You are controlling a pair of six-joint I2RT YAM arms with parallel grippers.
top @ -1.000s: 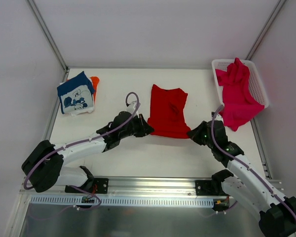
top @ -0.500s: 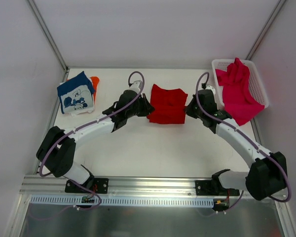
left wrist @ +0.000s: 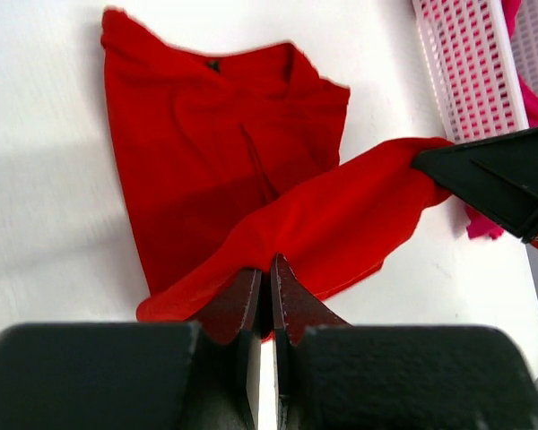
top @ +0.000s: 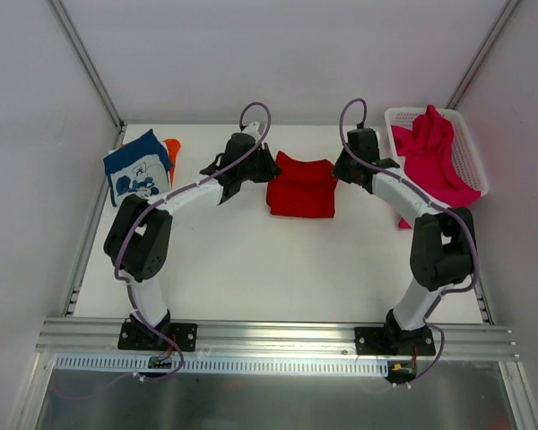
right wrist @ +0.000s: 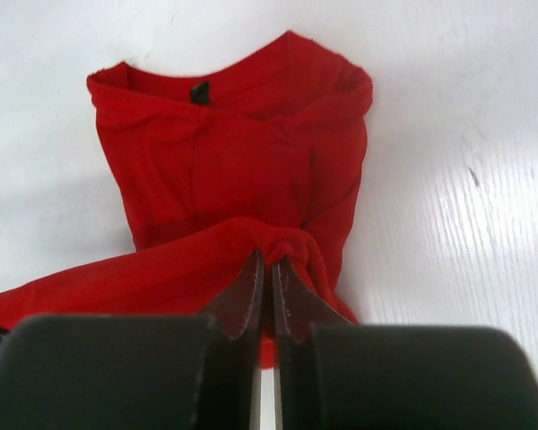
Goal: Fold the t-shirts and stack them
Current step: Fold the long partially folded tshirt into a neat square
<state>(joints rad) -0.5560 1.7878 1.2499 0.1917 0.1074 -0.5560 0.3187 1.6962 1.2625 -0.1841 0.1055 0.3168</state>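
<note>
The red t-shirt (top: 302, 186) lies folded over in the middle of the table's far half. My left gripper (top: 267, 167) is shut on its left end, and in the left wrist view the jaws (left wrist: 268, 269) pinch a raised red fold above the flat shirt (left wrist: 206, 152). My right gripper (top: 341, 170) is shut on the right end, with red cloth bunched at its tips (right wrist: 268, 264) in the right wrist view. The magenta-pink t-shirt (top: 435, 170) spills out of the basket. A folded navy printed t-shirt (top: 138, 168) rests on an orange one (top: 172, 149) at the far left.
The white mesh basket (top: 471, 161) stands at the far right corner, its rim also in the left wrist view (left wrist: 471, 63). Metal frame posts rise at both far corners. The two arms arch from the near rail toward the far edge.
Both grippers have carried the red shirt's near hem away from me toward its collar, folding it to about half its length. The arms now stretch far across the table.
</note>
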